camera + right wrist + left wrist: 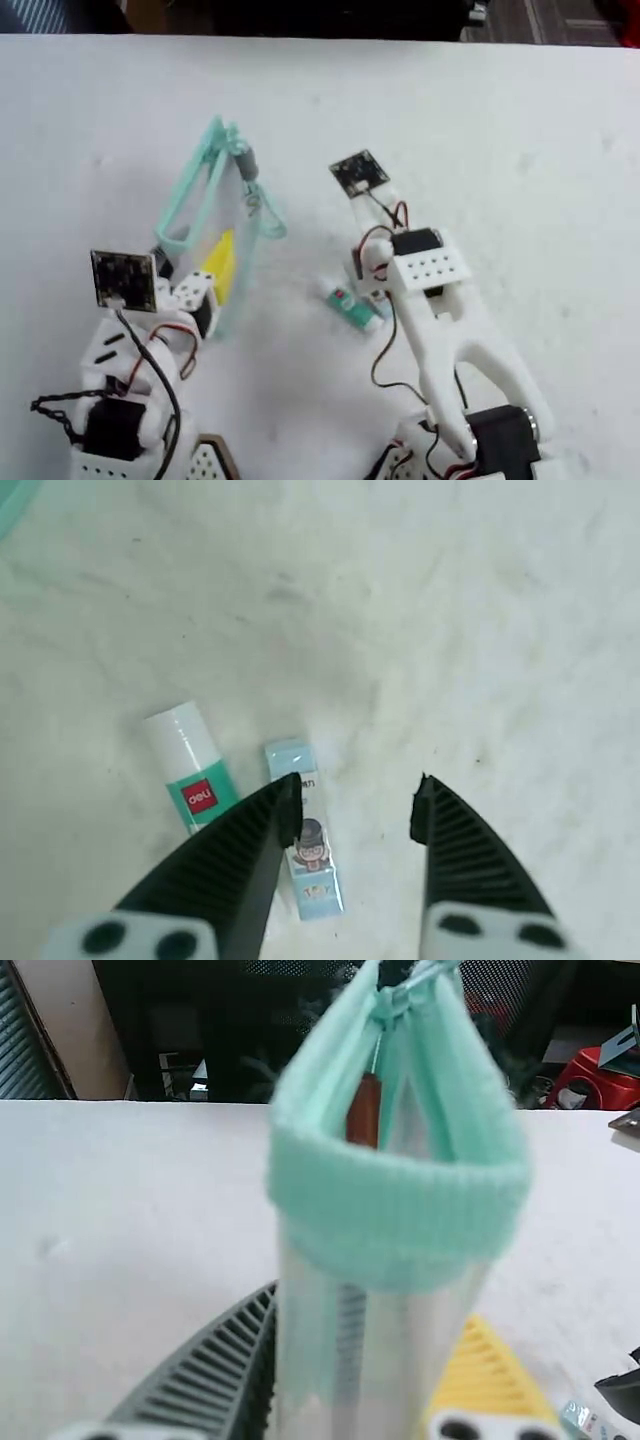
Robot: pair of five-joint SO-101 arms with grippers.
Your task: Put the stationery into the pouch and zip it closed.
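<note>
— Why does the pouch (205,215) gape open, left of centre in the high view?
— The left claw (365,1325) is clamped on its clear wall, probably to hold the mint-trimmed mouth open for loading.
— And the stationery?
— The glue stick (192,770) and eraser (305,855) lie close together on the counter (500,120), lower centre, outside the pouch. The right claw (355,795) hangs spread just over the eraser, seemingly lined up to grip it.

White table (520,140); glue stick (193,770), pale-blue packet (315,870) lying side by side.
</note>
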